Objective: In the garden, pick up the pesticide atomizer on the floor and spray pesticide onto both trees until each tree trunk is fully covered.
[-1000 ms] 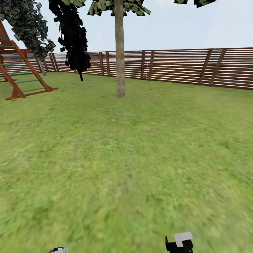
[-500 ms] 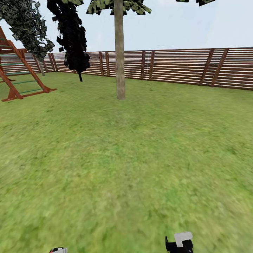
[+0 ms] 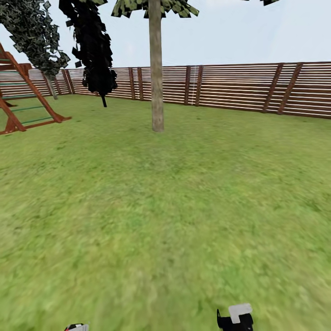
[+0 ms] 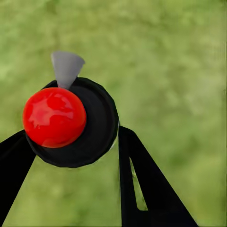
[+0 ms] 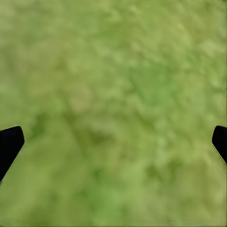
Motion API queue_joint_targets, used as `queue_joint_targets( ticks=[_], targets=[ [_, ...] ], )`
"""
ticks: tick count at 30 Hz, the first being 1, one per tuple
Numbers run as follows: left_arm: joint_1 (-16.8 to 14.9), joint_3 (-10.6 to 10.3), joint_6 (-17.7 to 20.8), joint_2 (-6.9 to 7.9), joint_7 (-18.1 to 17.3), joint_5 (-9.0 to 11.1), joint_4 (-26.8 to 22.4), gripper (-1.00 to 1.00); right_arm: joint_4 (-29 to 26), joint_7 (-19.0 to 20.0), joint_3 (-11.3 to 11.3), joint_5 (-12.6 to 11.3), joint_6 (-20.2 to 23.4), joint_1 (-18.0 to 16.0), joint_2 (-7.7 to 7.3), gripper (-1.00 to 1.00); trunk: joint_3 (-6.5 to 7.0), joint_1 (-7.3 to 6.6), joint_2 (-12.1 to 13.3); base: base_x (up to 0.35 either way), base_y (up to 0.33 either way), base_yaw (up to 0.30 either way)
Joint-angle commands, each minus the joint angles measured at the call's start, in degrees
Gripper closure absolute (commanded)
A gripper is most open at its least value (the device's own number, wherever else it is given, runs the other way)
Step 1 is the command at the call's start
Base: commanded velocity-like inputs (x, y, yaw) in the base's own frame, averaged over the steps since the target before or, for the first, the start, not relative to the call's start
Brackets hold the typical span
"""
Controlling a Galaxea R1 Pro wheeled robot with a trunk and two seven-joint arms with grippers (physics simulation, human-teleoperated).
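The pesticide atomizer [image 4: 54,116] has a round black body, a glossy red ball top and a grey cone nozzle. My left gripper [image 4: 75,142] is shut on it, one black finger on each side, above blurry grass. A tall tree with a straight grey-tan trunk [image 3: 157,78] stands far ahead on the lawn [image 3: 165,207], its leafy crown [image 3: 151,5] cut off at the top of the head view. My right gripper [image 5: 113,142] is open over bare grass, with nothing between its fingertips. Part of my right arm [image 3: 235,317] shows at the bottom edge of the head view.
A reddish-brown slatted fence [image 3: 239,87] closes the lawn behind the tree. A wooden swing frame [image 3: 23,101] stands at the far left. Two narrow dark trees [image 3: 94,50] rise near the fence on the left. Open grass lies between me and the trunk.
The whole head view has shifted: the trunk's base sits a little lower and the swing frame has slid left, so the camera has moved forward. Both grippers are as before.
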Motion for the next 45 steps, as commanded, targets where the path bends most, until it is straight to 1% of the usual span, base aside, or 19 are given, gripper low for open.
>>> queue_joint_targets(
  ticks=[1,45],
  targets=[
    [0.0,-0.2,-0.2,0.01,0.0,0.4,0.0,1.0,0.0,-0.6,0.3,0.6,0.0,0.0,-0.01,-1.0,-0.05,0.03,0.0,0.339,0.0,0.0],
    [0.0,-0.2,-0.2,0.01,-0.4,0.4,0.0,1.0,0.0,-0.6,0.3,0.6,0.0,0.0,0.01,-1.0,-0.05,0.03,0.0,0.339,0.0,0.0]
  ],
)
